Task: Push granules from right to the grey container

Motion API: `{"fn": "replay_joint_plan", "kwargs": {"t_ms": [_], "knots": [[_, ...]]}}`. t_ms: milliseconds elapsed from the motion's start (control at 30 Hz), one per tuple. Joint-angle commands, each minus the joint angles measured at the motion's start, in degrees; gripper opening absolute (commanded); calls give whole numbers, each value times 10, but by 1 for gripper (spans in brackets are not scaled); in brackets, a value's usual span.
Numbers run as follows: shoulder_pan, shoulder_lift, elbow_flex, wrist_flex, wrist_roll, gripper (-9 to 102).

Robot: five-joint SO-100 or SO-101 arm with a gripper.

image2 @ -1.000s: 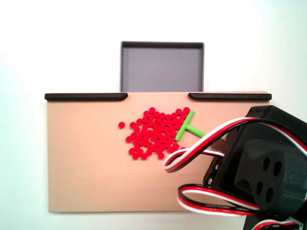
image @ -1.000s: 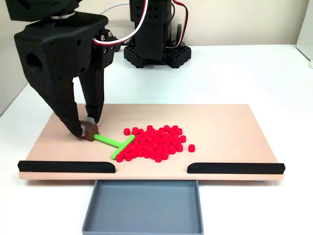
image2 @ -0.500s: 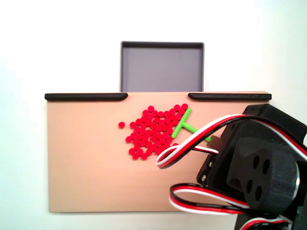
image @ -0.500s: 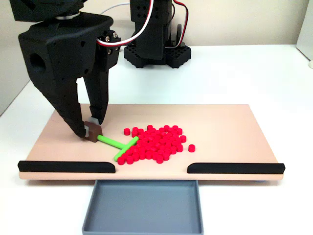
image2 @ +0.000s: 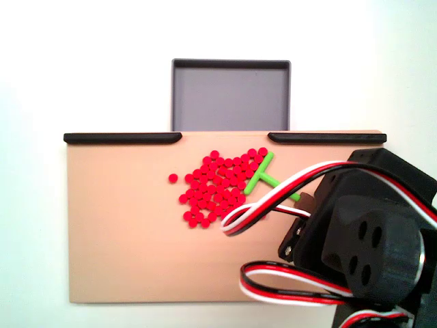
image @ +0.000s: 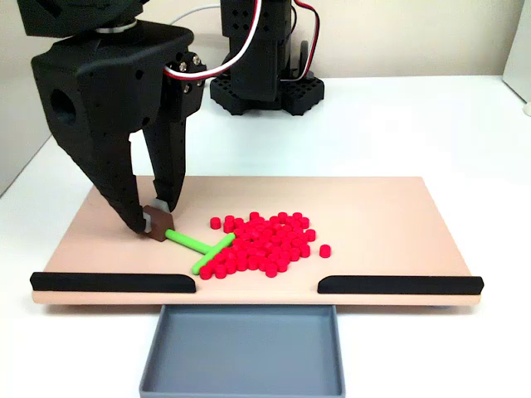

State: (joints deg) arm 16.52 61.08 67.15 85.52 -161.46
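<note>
Dozens of red granules (image: 264,242) lie in a loose cluster near the middle of the tan board (image: 382,215), the cluster stretched mostly along the board's long side. In a fixed view, one granule (image2: 173,178) sits slightly apart at the cluster's left. The grey container (image: 242,348) sits just beyond the board's edge, below the gap between the two black strips (image: 113,282), well apart from the granules. The gripper (image: 153,217) is clenched on the brown block at the end of the green T-shaped stick (image: 199,244). From the front fixed view, the stick's stem runs from the gripper rightward and slightly toward the strips. Its crossbar lies slantwise, touching the left edge of the cluster.
</note>
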Motion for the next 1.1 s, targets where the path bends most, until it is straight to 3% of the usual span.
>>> {"fn": "replay_joint_plan", "kwargs": {"t_ms": [0, 1067], "knots": [[-6, 11, -9, -2, 4, 0], [-18, 10, -9, -2, 38, 0]]}}
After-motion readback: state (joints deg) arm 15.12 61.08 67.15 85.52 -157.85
